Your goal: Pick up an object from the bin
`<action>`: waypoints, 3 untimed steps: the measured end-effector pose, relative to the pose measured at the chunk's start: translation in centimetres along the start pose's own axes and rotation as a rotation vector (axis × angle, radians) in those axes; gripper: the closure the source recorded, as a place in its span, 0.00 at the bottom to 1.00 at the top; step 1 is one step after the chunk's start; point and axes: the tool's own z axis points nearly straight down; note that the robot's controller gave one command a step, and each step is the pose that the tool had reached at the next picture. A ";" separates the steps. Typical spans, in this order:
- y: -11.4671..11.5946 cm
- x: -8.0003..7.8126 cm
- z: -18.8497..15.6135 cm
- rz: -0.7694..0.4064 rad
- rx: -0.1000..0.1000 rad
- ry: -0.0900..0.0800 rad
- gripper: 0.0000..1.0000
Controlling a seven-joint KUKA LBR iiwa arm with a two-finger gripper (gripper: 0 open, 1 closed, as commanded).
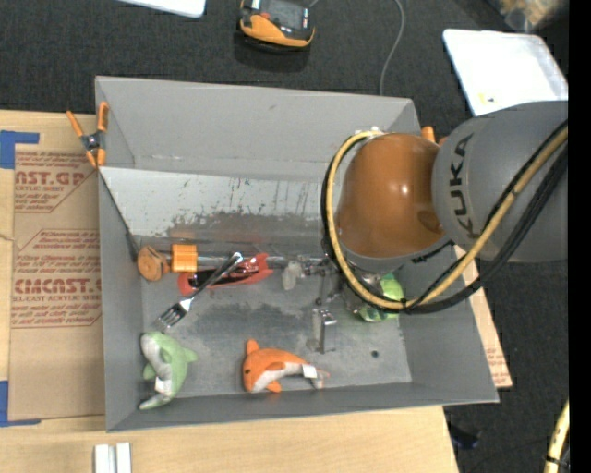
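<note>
Lying near the fingers (324, 325) is an orange fish (270, 368).

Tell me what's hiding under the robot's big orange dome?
A bright green rounded thing peeks out below the robot's orange dome-shaped cover, by the grey metal bin's right wall. Most of it is covered, so I cannot tell what it is.

At the top you see an orange-and-black device (275, 22), a thin cable (395, 51) just right of it, and a white sheet (503, 69) further right. Pale bench (277, 443) runs along the bottom.
</note>
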 end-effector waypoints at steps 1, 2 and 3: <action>1.5 1.3 5.3 -0.244 -0.002 0.005 0.00; 2.7 2.4 9.9 -0.211 -0.002 0.004 0.00; 3.9 3.3 10.2 -0.327 -0.002 -0.002 1.00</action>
